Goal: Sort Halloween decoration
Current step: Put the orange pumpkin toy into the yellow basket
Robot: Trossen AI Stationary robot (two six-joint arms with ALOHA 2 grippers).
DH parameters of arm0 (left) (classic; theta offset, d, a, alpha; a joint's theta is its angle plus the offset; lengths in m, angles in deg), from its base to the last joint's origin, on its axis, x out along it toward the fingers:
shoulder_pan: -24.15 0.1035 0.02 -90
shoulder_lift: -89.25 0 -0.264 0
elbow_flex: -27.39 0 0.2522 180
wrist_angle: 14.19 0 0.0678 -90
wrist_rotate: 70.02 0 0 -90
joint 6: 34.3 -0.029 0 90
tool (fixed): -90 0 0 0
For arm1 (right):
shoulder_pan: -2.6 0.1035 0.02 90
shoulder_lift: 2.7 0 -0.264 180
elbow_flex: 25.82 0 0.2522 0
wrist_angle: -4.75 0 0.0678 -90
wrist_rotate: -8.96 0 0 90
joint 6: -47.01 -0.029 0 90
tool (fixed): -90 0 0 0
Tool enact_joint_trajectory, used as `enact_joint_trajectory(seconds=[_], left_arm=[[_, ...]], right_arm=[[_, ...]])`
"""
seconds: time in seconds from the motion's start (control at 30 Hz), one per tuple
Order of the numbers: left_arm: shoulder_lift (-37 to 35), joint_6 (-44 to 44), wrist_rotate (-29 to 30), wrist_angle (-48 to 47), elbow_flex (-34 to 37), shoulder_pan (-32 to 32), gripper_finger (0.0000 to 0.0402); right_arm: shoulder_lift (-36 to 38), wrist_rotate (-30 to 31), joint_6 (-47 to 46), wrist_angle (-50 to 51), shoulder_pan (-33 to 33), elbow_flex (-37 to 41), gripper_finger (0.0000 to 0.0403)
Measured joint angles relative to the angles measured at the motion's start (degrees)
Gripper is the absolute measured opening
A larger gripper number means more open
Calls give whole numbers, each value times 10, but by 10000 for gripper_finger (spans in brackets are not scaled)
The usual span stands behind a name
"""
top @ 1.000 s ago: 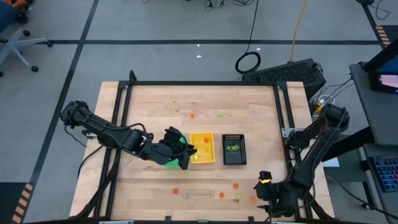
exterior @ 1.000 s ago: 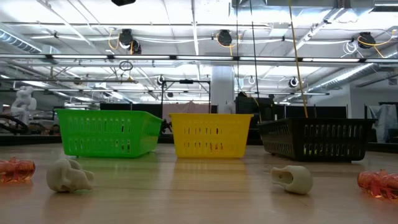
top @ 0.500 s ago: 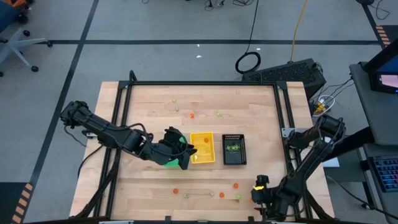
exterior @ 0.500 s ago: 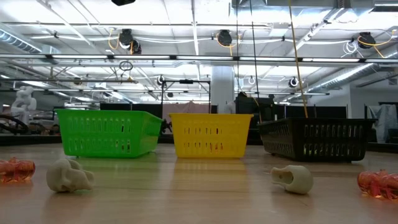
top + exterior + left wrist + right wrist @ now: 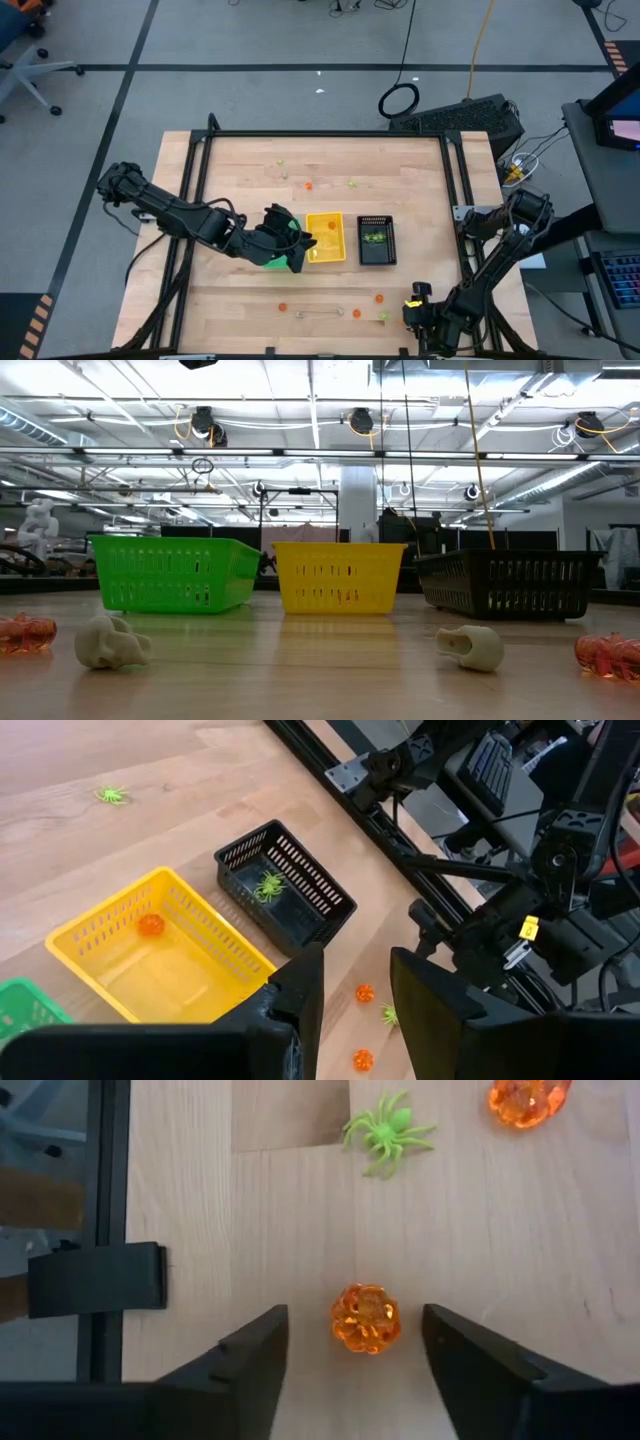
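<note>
Here, the right claw [image 5: 355,1355] sits low over the tabletop's [image 5: 250,190] near edge, its two dark fingers standing apart on either side of an orange pumpkin trinket [image 5: 365,1318] and touching neither side of it. Just beyond that pumpkin on the bare wood lie a yellow-green spider [image 5: 386,1130] and a second orange pumpkin [image 5: 526,1098].

From overhead, the right arm reaches from the tabletop's right edge down to the front right corner, where its claw [image 5: 418,318] hovers beside a scatter of small orange and green pieces. The left claw [image 5: 296,243] hangs over the middle of the tabletop beside the yellow tray [image 5: 326,237], above the spot where a green tray [image 5: 25,1007] shows at the edge of its wrist view. Its fingers [image 5: 300,1000] stand narrowly parted with nothing visible between them.

The yellow tray holds one orange pumpkin [image 5: 151,924]; the black tray [image 5: 377,240] next to it holds a yellow-green spider [image 5: 267,885]. More trinkets lie loose farther back: an orange piece [image 5: 308,185] and two small green ones [image 5: 351,183] near the far side.

At tabletop level, two pale whitish skull-like trinkets [image 5: 111,641] rest on the wood in front of the three trays, with translucent orange pieces [image 5: 606,653] at either edge of the view.
</note>
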Motion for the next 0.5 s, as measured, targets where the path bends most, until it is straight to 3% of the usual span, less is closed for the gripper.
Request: enact_joint_trajectory(seconds=[0.2,0.5], left_arm=[[0,0,0,0,0,0,116],[0,0,9,0,0,0,116]], right_arm=[[0,1,15,0,0,0,157],[0,1,29,0,0,0,111]])
